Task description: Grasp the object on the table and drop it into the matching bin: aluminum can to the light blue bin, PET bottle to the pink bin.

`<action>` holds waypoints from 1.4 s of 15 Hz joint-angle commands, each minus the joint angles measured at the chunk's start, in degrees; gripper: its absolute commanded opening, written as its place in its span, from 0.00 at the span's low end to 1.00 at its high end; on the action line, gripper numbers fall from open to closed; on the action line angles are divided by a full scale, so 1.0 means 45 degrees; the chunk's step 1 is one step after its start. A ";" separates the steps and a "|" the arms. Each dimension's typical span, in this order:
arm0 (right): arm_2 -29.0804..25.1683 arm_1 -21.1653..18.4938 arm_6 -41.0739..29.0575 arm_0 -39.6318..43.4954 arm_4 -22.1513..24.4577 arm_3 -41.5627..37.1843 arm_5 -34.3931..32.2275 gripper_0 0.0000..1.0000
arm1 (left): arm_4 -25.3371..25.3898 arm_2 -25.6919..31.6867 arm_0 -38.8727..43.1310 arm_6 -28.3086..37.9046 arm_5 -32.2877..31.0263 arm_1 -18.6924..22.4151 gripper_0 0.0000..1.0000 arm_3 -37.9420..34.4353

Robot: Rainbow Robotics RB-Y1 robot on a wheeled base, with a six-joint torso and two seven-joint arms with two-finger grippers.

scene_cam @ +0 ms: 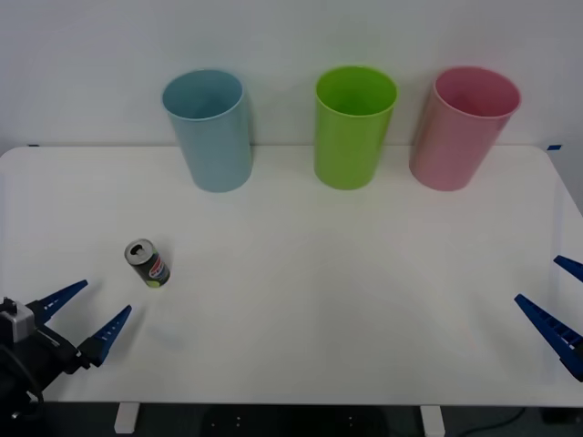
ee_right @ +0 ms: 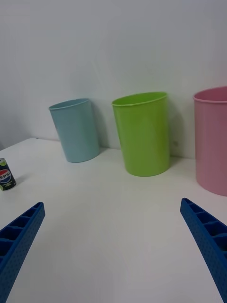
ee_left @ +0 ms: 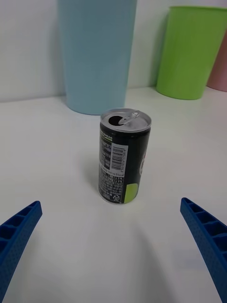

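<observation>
Now | aluminum can (scene_cam: 148, 263) upright, just ahead of open left tool (scene_cam: 87, 319)

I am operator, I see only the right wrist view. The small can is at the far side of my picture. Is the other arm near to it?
Observer: Yes. In the front view the left gripper sits at the near left corner of the table, fingers open, with the aluminum can just beyond it.
Operator: Is the can opened or sealed?
Observer: Opened. The left wrist view shows the hole in its silver top, tab lifted.
Operator: Which bin stands behind it?
Observer: The light blue bin, leftmost of the three at the table's far edge; the pink bin is on the opposite end.
Operator: And my gripper?
Observer: The right gripper is open at the table's near right edge, far from the can.
</observation>
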 commanded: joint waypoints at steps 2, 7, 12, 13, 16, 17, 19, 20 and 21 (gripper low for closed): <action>0.0000 0.0000 0.0000 -0.0001 0.0000 0.0001 0.0000 1.00 | 0.0238 -0.0562 -0.0346 -0.0216 0.0665 -0.0002 1.00 0.0132; 0.0000 0.0000 0.0000 -0.0001 0.0000 0.0001 0.0000 1.00 | 0.0414 -0.0816 -0.1323 -0.0977 0.0900 -0.0099 1.00 0.1284; 0.0000 0.0000 0.0000 -0.0001 0.0000 0.0001 0.0000 1.00 | 0.0434 -0.1031 -0.2104 -0.1016 0.0919 -0.0080 1.00 0.2007; 0.0000 0.0000 0.0000 -0.0001 0.0000 0.0001 0.0000 1.00 | 0.0434 -0.1070 -0.2299 -0.1016 0.0919 -0.0099 1.00 0.2163; 0.0000 0.0000 0.0000 -0.0001 0.0000 0.0001 0.0000 1.00 | 0.0434 -0.1265 -0.2671 -0.1016 0.1095 -0.0099 1.00 0.2436; 0.0000 0.0000 0.0000 -0.0001 0.0000 0.0001 0.0000 1.00 | 0.0434 -0.1304 -0.2768 -0.1016 0.1212 -0.0139 1.00 0.2436; 0.0000 0.0000 0.0000 -0.0001 0.0000 0.0001 0.0000 1.00 | 0.0414 -0.1402 -0.2905 -0.1016 0.1368 -0.0236 1.00 0.2436; 0.0000 0.0000 0.0000 -0.0001 0.0000 0.0001 0.0000 1.00 | 0.0316 -0.1421 -0.3003 -0.1016 0.1466 -0.0353 1.00 0.2456; 0.0000 0.0000 0.0000 -0.0001 0.0000 0.0001 0.0000 1.00 | 0.0277 -0.1421 -0.3061 -0.1016 0.1544 -0.0451 1.00 0.2456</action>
